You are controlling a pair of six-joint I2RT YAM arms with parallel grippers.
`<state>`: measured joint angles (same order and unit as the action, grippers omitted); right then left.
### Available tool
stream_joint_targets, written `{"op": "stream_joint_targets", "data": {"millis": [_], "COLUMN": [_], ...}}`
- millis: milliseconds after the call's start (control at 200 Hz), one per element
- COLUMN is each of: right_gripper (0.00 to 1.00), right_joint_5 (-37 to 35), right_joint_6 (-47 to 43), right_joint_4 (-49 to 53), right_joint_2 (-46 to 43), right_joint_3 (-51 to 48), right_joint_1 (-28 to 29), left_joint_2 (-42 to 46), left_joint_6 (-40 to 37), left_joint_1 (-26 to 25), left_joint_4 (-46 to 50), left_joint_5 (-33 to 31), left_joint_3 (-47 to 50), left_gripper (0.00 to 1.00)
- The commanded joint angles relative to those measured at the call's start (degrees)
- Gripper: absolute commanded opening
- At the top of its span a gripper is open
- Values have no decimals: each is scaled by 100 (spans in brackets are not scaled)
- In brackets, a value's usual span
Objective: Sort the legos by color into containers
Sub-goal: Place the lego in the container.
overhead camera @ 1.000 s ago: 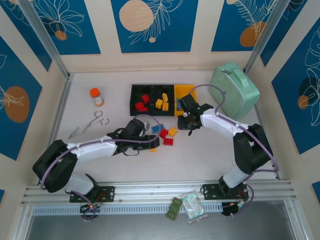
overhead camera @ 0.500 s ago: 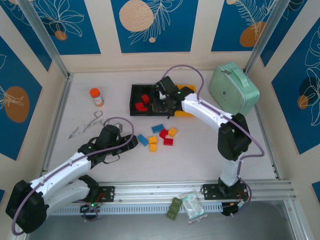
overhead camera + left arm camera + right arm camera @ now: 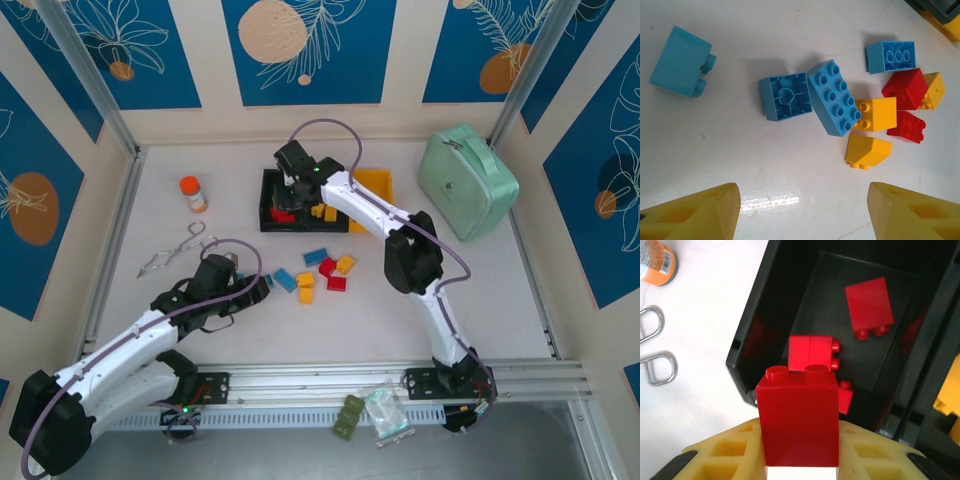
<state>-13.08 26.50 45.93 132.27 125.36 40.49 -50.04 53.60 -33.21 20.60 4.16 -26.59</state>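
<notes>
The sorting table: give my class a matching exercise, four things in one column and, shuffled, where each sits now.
Things:
1. red brick
2. orange-capped bottle
3. mint-green case
4. blue eight-stud brick

Places:
A. right of the yellow bin
B. loose on the table, ahead of the open left gripper
C. held by the right gripper
D. left of the black bins

Pairs: 1-C, 2-D, 3-A, 4-B

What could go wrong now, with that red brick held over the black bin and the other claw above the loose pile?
1. The right gripper holds the red brick near the wall of the black bin; released here, it might clip the rim and tumble out.
2. The left gripper hangs open above a blue brick touching a yellow brick, so a grab could catch both or scatter the neighbours.
</notes>
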Motion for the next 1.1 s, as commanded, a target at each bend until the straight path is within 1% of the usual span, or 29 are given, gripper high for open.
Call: {"op": "stream_joint_targets", "data": {"millis": [0, 125, 240, 355, 495, 610, 710, 830, 1095], "right_gripper": [32, 33, 34, 38, 47, 51, 51, 51, 51], "right_joint_5": [-201, -441, -673, -913, -1005, -1064, -1107, -1051, -584], "right_joint_6": [-129, -152, -170, -196, -216, -276, -325, -297, -133], "right_joint_4": [580, 926, 1078, 1110, 1161, 1138, 1091, 809, -337], "right_joint_2": [435, 896, 1105, 1169, 1179, 1077, 868, 358, -1513], "right_joint_3": [639, 1362, 1675, 1704, 1724, 1728, 1630, 1095, -1297], "right_joint_1": [-6, -11, -6, -8, 0, 45, 82, 123, 161], "left_joint_2": [-17, -76, -105, -169, -240, -282, -355, -435, -723], "left_joint_6": [25, 9, 2, -22, -9, -17, -49, -118, -317], "left_joint_1": [65, 70, 69, 78, 83, 78, 78, 78, 113], "left_joint_4": [28, -10, -32, -43, -76, -80, -26, 82, 778], "left_joint_5": [-23, -20, -12, 5, 22, 23, -3, -46, -410], "left_joint_3": [75, 84, 84, 58, 40, -21, -137, -294, -826], "left_gripper": [68, 68, 68, 68, 68, 68, 68, 68, 68]}}
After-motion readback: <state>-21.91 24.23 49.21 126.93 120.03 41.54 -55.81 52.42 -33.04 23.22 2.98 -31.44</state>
